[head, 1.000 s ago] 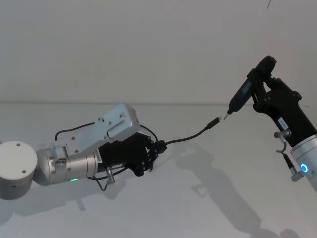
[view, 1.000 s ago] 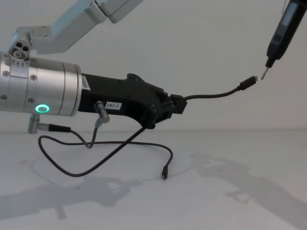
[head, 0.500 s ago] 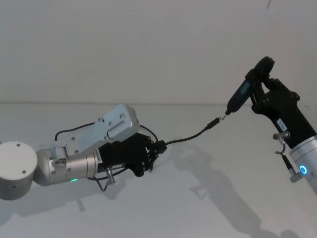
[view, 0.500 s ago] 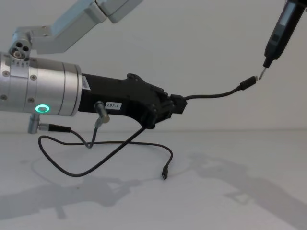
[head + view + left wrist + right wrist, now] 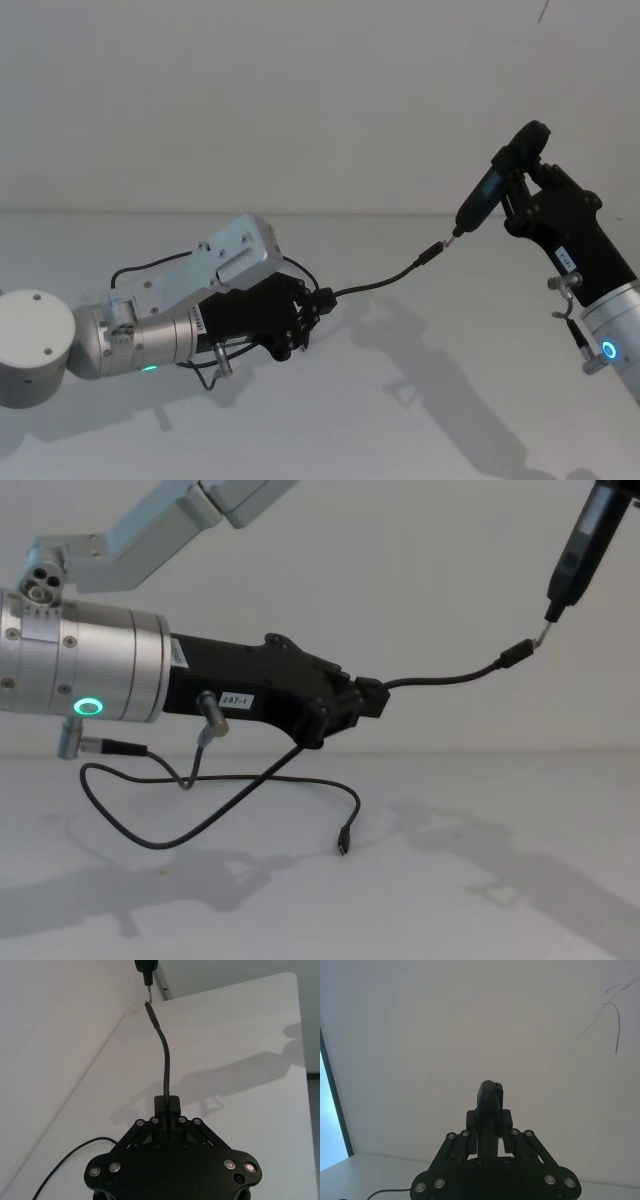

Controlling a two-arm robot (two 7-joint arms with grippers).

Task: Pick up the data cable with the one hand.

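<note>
Cable (image 5: 440, 678) clamped in left tool (image 5: 365, 702)

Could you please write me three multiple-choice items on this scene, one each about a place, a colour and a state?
1. Where does the free lower plug of the data cable hang?
A. just above the table
B. inside the right gripper
C. on the left arm's silver cylinder

2. What colour is the glowing ring on the left arm?
A. red
B. green
C. white

3. What is the left gripper doing?
A. standing open over the table
B. shut on the data cable
C. holding the pen-like tool

Answers: 1 A, the plug dangles near the white top in the chest view; 2 B, the ring glows green; 3 B, its fingers clamp the cable while the right gripper holds the tool.
</note>
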